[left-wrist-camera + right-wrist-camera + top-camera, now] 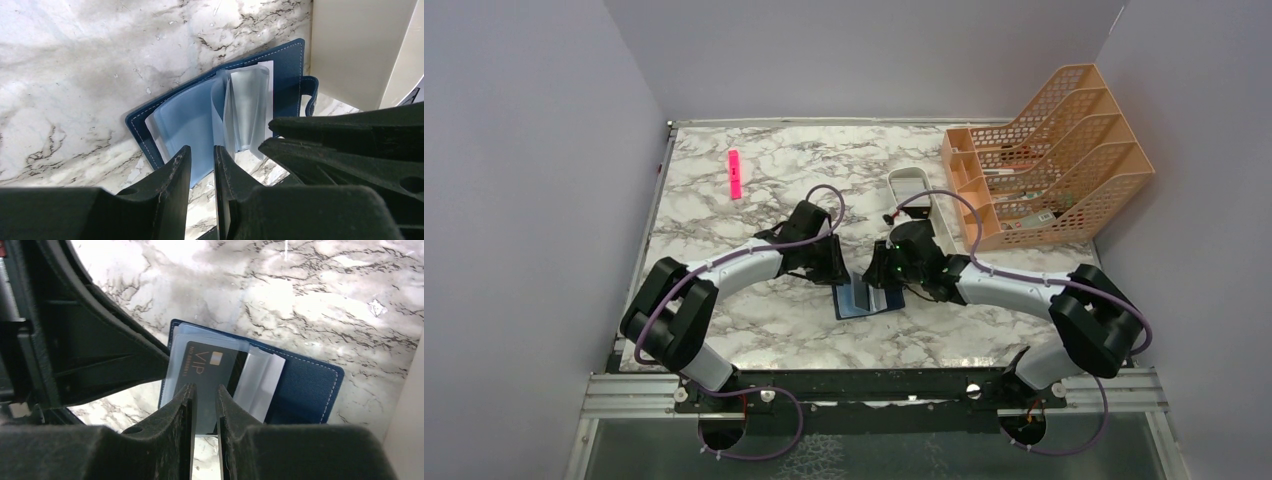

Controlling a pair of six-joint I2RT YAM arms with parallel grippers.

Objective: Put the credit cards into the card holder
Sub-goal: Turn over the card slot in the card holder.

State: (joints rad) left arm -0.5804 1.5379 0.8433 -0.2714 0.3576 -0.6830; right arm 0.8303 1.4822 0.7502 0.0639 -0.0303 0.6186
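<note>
- While hovering at mid-frame, the right claw [205, 390] is pinched almost closed but empty in front of a dark card [205, 365] tucked into the open wallet [856, 300].
- Left claw [201, 152]: fingers a slit apart over a clear sleeve [185, 120]; whether it grips, I cannot tell.
- Farther, upper right: white tray [911, 185], orange rack [1049, 160].

Navy card holder [306, 386] lying open, clear sleeves fanned, dark grey VIP credit card [206, 369] among them
</note>
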